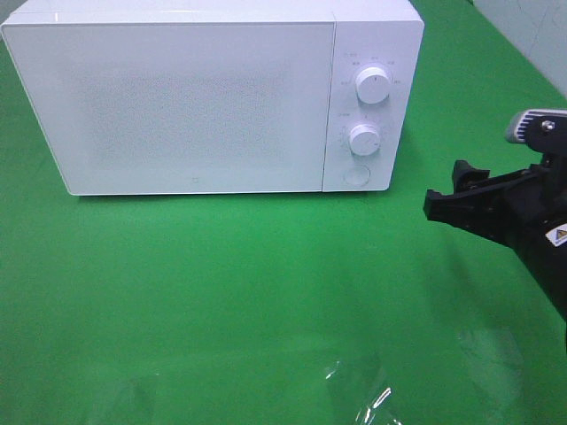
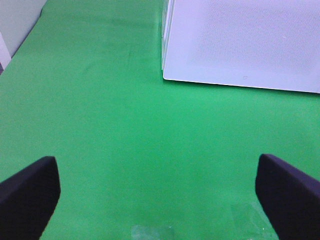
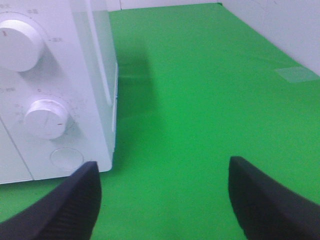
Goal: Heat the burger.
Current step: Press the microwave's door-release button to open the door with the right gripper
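Wrist views: left gripper spread wide; right gripper spread, near closed microwave.

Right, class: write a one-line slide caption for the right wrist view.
Open fingers hover over green cloth beside the white microwave's upper dial, lower dial and round button.

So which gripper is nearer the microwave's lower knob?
Right. The right gripper hovers close beside the lower knob; the left gripper faces the opposite corner of the door.
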### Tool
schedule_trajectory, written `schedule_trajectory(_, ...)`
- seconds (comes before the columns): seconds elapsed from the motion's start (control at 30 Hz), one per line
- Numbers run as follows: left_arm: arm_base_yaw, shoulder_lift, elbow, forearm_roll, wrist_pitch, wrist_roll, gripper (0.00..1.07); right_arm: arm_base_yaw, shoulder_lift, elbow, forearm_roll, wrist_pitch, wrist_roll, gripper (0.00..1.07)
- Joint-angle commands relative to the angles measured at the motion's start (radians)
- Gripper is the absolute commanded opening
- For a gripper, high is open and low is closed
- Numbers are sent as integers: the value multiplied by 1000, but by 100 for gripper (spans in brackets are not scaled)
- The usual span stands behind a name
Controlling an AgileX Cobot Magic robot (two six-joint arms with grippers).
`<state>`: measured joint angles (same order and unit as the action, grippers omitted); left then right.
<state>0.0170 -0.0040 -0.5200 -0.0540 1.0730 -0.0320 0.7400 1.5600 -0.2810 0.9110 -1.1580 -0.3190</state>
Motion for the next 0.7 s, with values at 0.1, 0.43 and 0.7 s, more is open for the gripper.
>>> schedule_trajectory(0.1,2,-6,3,-5,-7,-1,99,69,57,-74,13,-18,-34,70)
schedule_trajectory(0.43,2,-6,3,-5,-7,-1,99,146,145,-161,91,-12,-44,70)
schedule_trajectory(0.7,2,-6,3,-5,-7,-1,99,161,175,-208,94,42,-25,70)
